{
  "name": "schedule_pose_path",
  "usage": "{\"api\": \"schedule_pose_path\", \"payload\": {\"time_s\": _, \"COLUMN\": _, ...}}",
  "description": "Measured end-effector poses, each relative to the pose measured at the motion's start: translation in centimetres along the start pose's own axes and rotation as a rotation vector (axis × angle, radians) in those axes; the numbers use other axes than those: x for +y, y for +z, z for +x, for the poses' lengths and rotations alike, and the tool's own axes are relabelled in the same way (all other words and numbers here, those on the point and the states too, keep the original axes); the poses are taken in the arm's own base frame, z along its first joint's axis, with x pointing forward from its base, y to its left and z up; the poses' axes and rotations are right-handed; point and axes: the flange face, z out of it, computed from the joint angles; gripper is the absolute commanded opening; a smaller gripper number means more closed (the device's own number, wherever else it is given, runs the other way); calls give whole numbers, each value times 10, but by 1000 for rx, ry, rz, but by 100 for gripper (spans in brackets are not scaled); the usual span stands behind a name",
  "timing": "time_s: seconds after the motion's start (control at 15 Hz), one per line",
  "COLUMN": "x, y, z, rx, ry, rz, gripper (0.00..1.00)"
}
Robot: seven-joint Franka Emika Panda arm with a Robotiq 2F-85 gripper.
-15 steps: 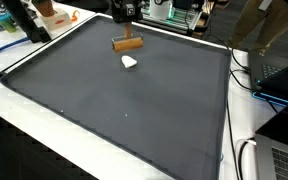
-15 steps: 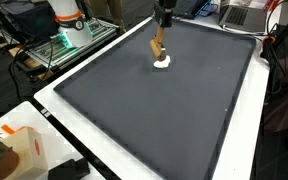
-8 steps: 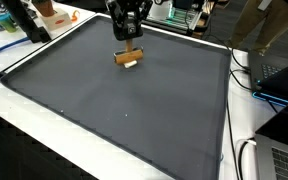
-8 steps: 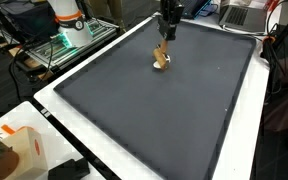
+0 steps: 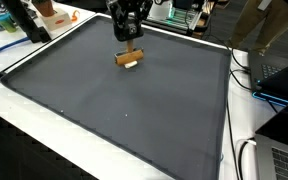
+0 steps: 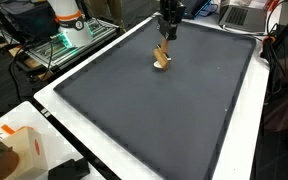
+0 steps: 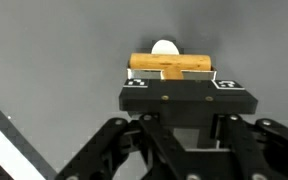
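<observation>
The end effector (image 5: 129, 42) is clamped narrow on the upright stem of a wooden tool (image 5: 130, 57), a short stem ending in a crossbar. In the wrist view the stem sits between the fingers and the crossbar (image 7: 171, 63) lies level across the frame, just beyond the black end effector body.

The tool hangs low over the far part of a dark mat (image 5: 114, 110) that covers most of the white worktop (image 5: 24, 122). Whether the crossbar touches the mat cannot be told. A small white lump (image 7: 165, 46) lies on the mat right at the crossbar; in the wrist view it peeks out behind the bar, and in an exterior view it shows just under the tool (image 6: 162, 67).

Both exterior views show the arm coming down from the mat's far edge.
</observation>
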Motion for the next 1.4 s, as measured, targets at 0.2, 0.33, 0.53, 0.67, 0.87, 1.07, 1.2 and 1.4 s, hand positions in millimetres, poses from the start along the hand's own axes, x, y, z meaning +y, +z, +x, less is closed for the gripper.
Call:
{"api": "schedule_pose_path", "payload": {"time_s": 0.2, "x": 0, "y": -1, "z": 0, "rx": 11, "ry": -13, "rz": 3, "gripper": 23}}
{"api": "schedule_pose_path", "payload": {"time_s": 0.33, "x": 1, "y": -1, "z": 1, "rx": 17, "ry": -10, "rz": 4, "gripper": 23}}
{"api": "schedule_pose_path", "payload": {"time_s": 0.53, "x": 1, "y": -2, "z": 2, "rx": 28, "ry": -5, "rz": 4, "gripper": 23}}
{"api": "schedule_pose_path", "payload": {"time_s": 0.67, "x": 1, "y": -2, "z": 3, "rx": 40, "ry": 2, "rz": 5, "gripper": 23}}
{"api": "schedule_pose_path", "payload": {"time_s": 0.87, "x": 1, "y": -4, "z": 6, "rx": 64, "ry": 10, "rz": 4, "gripper": 23}}
{"api": "schedule_pose_path", "payload": {"time_s": 1.07, "x": -1, "y": -3, "z": 11, "rx": 86, "ry": 10, "rz": -3, "gripper": 23}}
{"api": "schedule_pose_path", "payload": {"time_s": 1.2, "x": -1, "y": -3, "z": 13, "rx": 93, "ry": 9, "rz": -6, "gripper": 23}}
{"api": "schedule_pose_path", "payload": {"time_s": 1.4, "x": -1, "y": -1, "z": 16, "rx": 104, "ry": 13, "rz": -8, "gripper": 23}}
